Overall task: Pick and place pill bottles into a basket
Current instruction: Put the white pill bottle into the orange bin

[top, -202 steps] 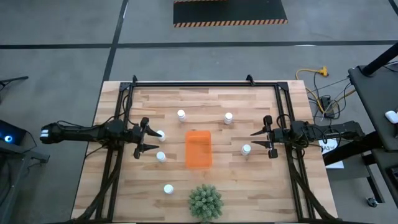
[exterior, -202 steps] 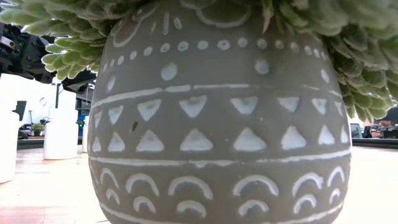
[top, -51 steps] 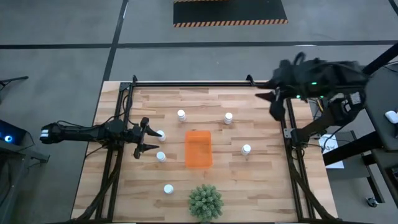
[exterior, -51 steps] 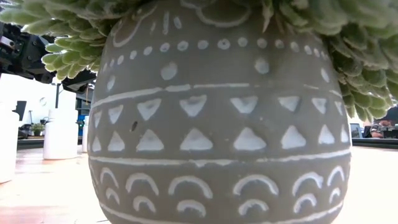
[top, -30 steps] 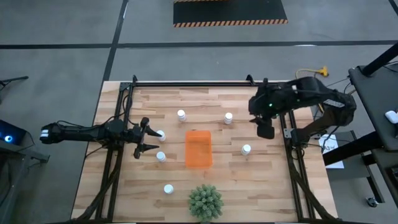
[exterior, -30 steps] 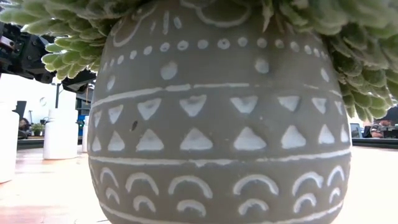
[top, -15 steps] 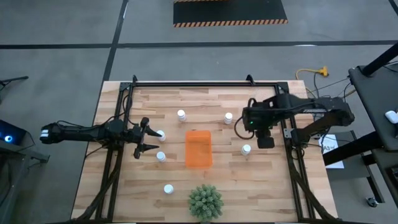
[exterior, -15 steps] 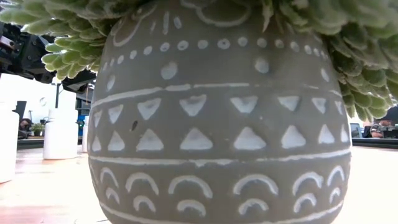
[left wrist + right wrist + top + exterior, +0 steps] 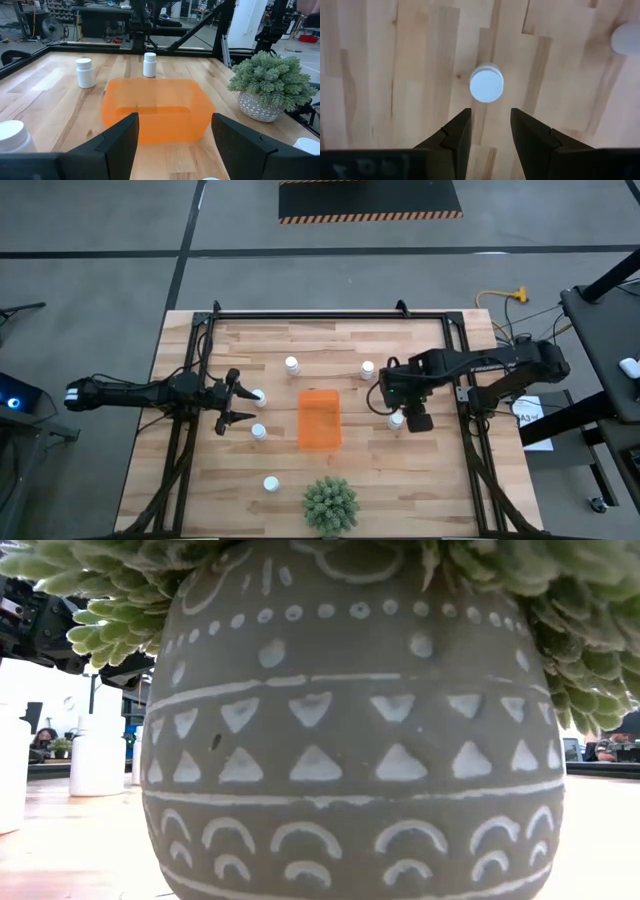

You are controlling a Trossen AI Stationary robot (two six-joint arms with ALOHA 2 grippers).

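Observation:
The orange basket [image 9: 320, 418] stands mid-table and also shows in the left wrist view [image 9: 155, 112]. Several white pill bottles stand upright on their bases around it. My right gripper [image 9: 393, 406] points straight down, open, above the bottle right of the basket [image 9: 397, 420]. In the right wrist view that bottle's cap [image 9: 486, 85] lies just past my open fingers [image 9: 490, 114]. My left gripper [image 9: 237, 402] is level and open at the left, next to another bottle [image 9: 259, 395], and touches nothing [image 9: 175, 122].
More bottles stand at the far left [image 9: 291, 364], the far right [image 9: 368, 368], the near left [image 9: 259, 432] and the front [image 9: 270, 483]. A green spiky plant [image 9: 330, 505] in a patterned grey pot [image 9: 350, 740] stands at the near edge and fills the low view.
My right gripper has turned from level to pointing down over the bottle right of the basket.

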